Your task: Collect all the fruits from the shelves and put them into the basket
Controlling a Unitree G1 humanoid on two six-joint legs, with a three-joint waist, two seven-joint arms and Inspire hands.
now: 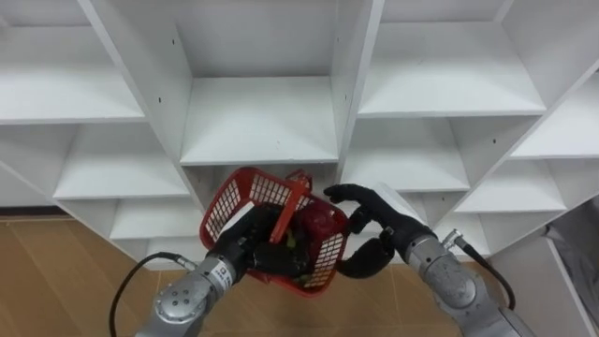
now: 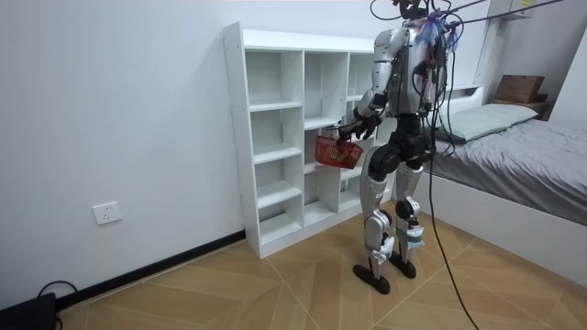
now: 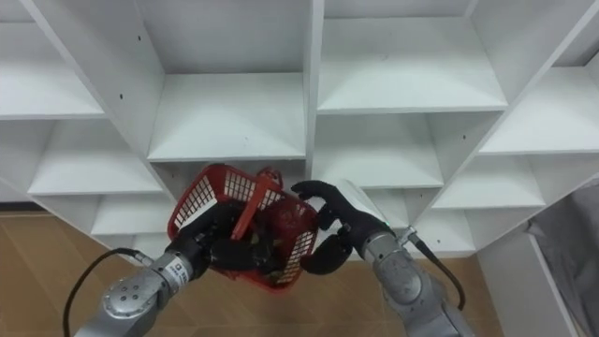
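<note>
I stand facing a white closet of open shelves [image 1: 257, 122]. My left hand [image 1: 245, 241] comes in from the lower left, its fingers curled round the handle of a red mesh basket [image 1: 234, 198] held tilted in front of the lower shelves. A dark red fruit [image 1: 315, 223] lies inside the basket, with other dark contents below it that I cannot make out. My right hand [image 1: 382, 225] is at the basket's right side, fingers loosely curved and spread, holding nothing. In the room view the basket [image 2: 336, 152] hangs at waist height before the closet.
The shelf compartments [image 1: 440, 75] in view hold nothing. Wooden floor [image 1: 56, 281] lies below left. A bed [image 2: 523, 147] stands behind me on the room view's right, and a wall socket [image 2: 107, 213] is on its left.
</note>
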